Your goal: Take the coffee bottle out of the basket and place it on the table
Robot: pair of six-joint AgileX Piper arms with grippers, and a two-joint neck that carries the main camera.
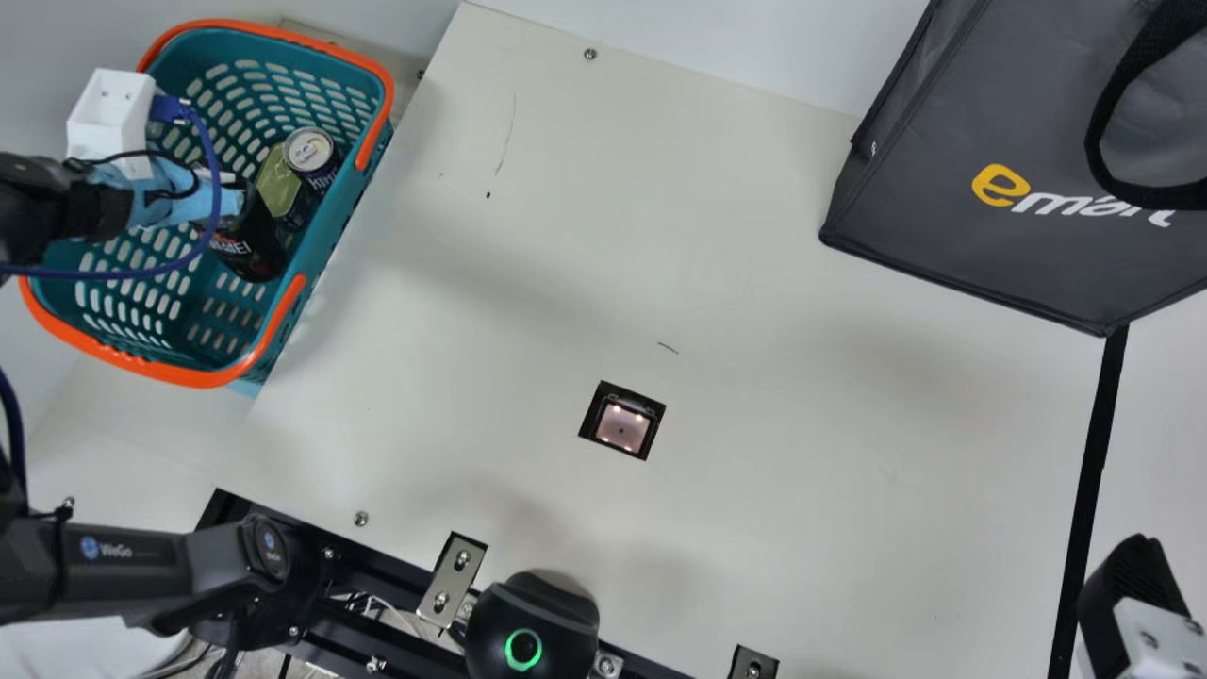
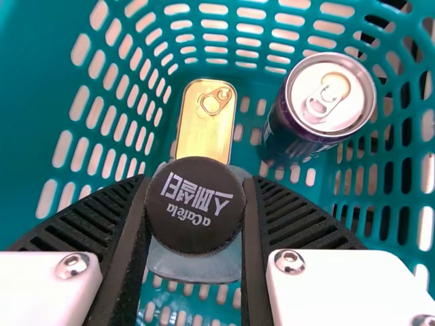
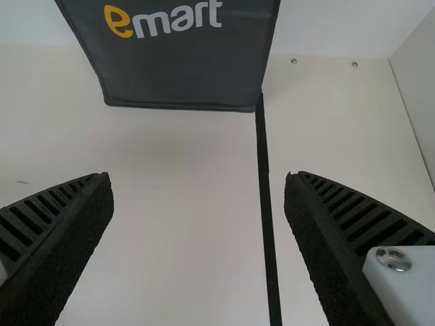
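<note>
Nearest: right tool [image 3: 197, 178], two black ribbed fingers spread wide with nothing between them, over the near right of the cream counter [image 1: 754, 377]. No role in the pick as far as I can judge. Next out, a small black-framed square panel [image 1: 622, 424] lies on the counter, mid-surface, maybe worth avoiding at set-down. Farther, off the counter's left side: teal slotted plastic basket with orange rim [image 1: 203, 378]. Left tool [image 2: 196, 180] is down inside it, ribbed fingers pinching the dark coffee bottle with round black cap [image 2: 196, 217], one finger each side of the cap. Bottle is inside the basket; can't tell if its base touches the floor. Just beside it stand a dark purple drink can with silver top [image 2: 333, 95] and a gold rectangular pull-tab tin [image 2: 204, 132]. Far right: dark grey fabric bag [image 1: 943, 207]. Progress: reach done, grasp looks done. Left: lift straight up past the rim, carry over to the counter, stand it upright, release. Watch for the bottle snagging the can or rim, or slipping at the cap.
</note>
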